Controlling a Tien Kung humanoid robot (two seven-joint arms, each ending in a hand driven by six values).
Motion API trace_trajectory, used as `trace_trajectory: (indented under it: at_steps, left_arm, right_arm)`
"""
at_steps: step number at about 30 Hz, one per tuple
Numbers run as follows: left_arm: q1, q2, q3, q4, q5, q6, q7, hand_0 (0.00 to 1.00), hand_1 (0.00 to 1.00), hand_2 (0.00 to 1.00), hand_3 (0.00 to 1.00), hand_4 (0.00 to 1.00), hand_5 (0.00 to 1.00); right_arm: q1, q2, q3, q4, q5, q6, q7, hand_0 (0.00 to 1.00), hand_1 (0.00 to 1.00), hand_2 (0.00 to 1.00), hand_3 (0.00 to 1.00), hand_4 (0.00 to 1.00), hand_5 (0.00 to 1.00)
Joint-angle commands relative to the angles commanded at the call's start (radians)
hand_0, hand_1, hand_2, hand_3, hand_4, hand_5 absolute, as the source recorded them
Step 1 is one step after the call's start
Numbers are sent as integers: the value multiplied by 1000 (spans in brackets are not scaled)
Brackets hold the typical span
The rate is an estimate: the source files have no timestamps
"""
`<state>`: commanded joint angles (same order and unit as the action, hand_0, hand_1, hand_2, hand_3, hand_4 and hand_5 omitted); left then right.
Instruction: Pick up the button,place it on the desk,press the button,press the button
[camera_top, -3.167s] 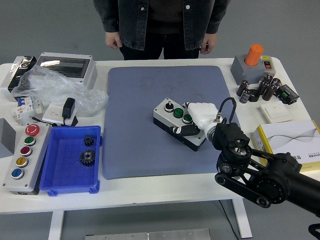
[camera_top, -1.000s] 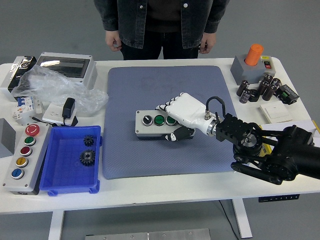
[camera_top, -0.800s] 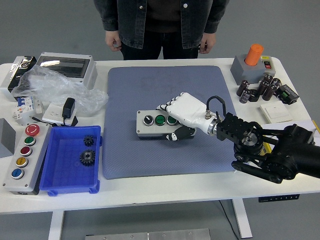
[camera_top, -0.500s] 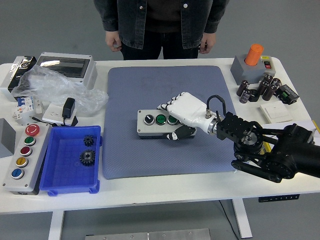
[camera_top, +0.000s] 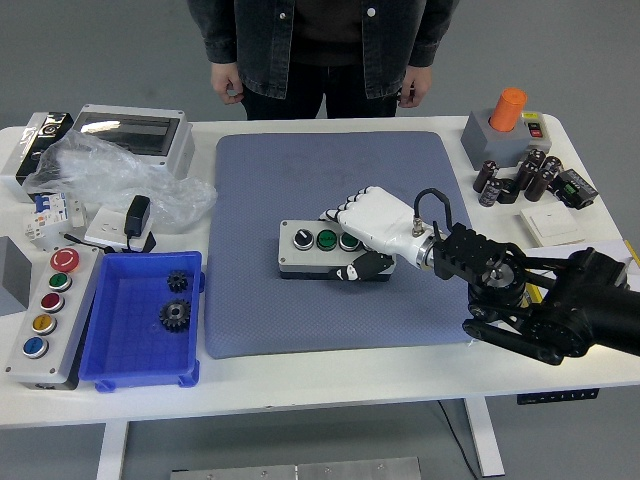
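Observation:
A grey button box with a black selector and green buttons on its white top lies on the blue-grey mat, near the mat's middle. My right hand, white with black fingertips, is shut on the box's right end, fingers over the top and thumb against the front side. The right arm comes in from the lower right. The box's right end is hidden under the hand. My left arm is out of view.
A blue tray with two gears and a grey box with five coloured buttons stand at the left. A plastic bag and enclosures lie at the back left. An orange-button box, capacitors and boxes are at right. A person stands behind the table.
Since 3.2 s ago my right hand has turned the button box level and carried it left across the mat. In the last second the box shifted slightly right with the hand.

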<state>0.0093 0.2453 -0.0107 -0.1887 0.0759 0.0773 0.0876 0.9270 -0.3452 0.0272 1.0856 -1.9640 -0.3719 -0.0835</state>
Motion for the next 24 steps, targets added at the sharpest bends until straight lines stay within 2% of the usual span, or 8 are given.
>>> trace_trajectory:
  at_steps: [1, 2, 7, 13, 14, 19, 20, 24]
  left_arm:
    - [0, 0, 1, 0, 0, 0, 0, 680, 702, 631, 623, 539, 434]
    - [0, 0, 1, 0, 0, 0, 0, 680, 702, 630, 623, 539, 431]
    - [1, -2, 3, 0, -1, -2, 1, 680, 702, 630, 623, 539, 431]
    - [0, -2, 3, 0, -1, -3, 1, 680, 702, 631, 623, 541, 432]
    - [0, -2, 3, 0, 0, -3, 1, 680, 702, 631, 623, 540, 431]
    - [0, -2, 5, 0, -2, -4, 1, 680, 702, 631, 623, 540, 431]
    - [0, -2, 5, 0, -3, -5, 1, 681, 702, 630, 622, 541, 432]
    - [0, -2, 8, 0, -6, -5, 0, 681, 702, 630, 622, 541, 432]
  right_arm:
    - [0, 0, 1, 1, 0, 2, 0, 596, 668, 678, 404, 518, 10]
    - [0, -1, 3, 1, 1, 5, -2, 679, 697, 732, 613, 602, 30]
    - [0, -1, 9, 4, 4, 19, -7, 679, 697, 732, 613, 602, 30]
    - [1, -2, 20, 6, 5, 52, -20, 697, 703, 751, 683, 645, 111]
    - [1, -2, 21, 6, 5, 56, -22, 708, 711, 757, 781, 748, 144]
    - [1, -2, 27, 6, 6, 70, -24, 708, 711, 757, 781, 748, 144]
    - [1, -2, 27, 7, 6, 72, -24, 738, 725, 788, 875, 918, 261]
    - [1, -3, 31, 7, 4, 78, -23, 738, 725, 788, 875, 918, 261]
